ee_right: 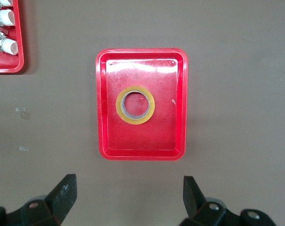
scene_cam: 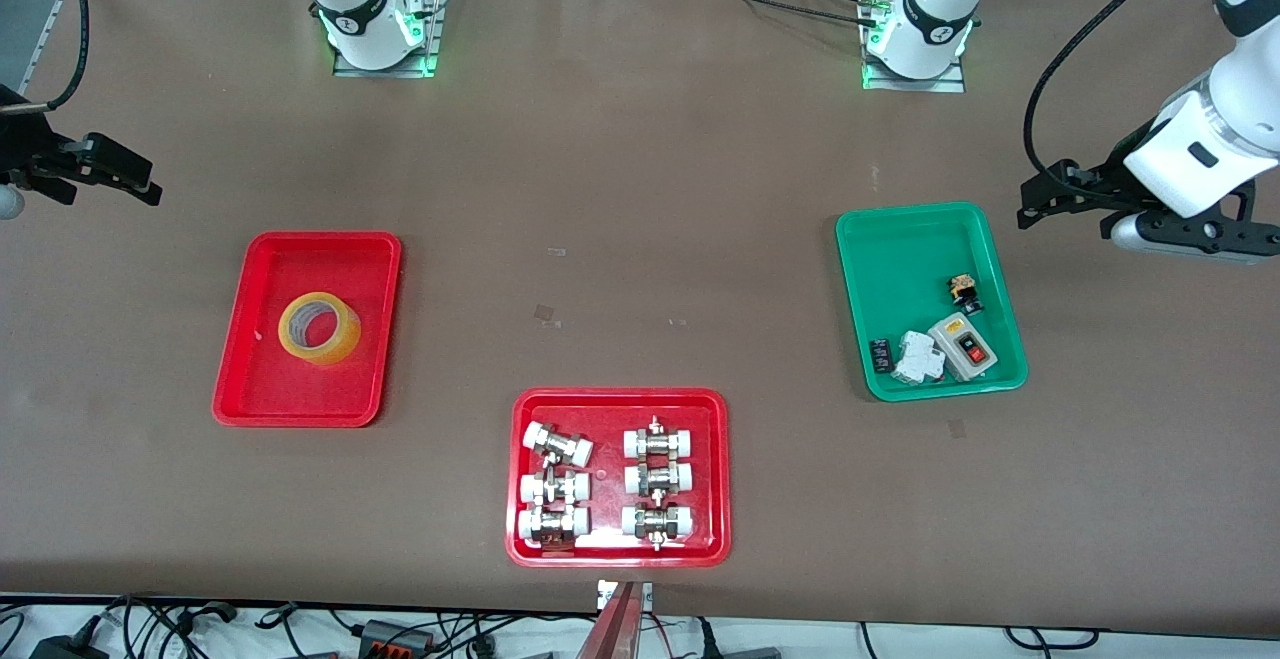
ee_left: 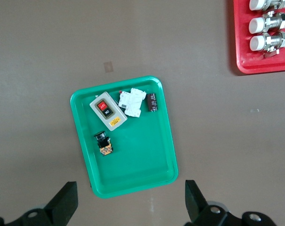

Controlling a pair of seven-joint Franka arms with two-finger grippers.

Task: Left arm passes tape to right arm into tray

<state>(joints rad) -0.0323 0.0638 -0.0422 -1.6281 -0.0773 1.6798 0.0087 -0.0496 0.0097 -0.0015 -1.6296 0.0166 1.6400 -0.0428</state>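
The yellow tape [scene_cam: 340,344] lies flat in the plain red tray [scene_cam: 300,394] toward the right arm's end of the table. In the right wrist view the tape [ee_right: 135,120] sits in the middle of the tray [ee_right: 114,136]. My right gripper [scene_cam: 150,189] is open and empty, up in the air over bare table beside the tray; the wrist view shows its own fingers spread wide [ee_right: 129,193]. My left gripper [scene_cam: 1030,204] is open and empty, up over the table beside the green tray [scene_cam: 900,259]; it also shows in the left wrist view [ee_left: 130,197].
The green tray [ee_left: 170,141] holds a grey switch box [scene_cam: 965,347], a white breaker [scene_cam: 920,357] and small parts. A red tray with white-capped metal fittings [scene_cam: 610,439] sits nearest the front camera, mid-table.
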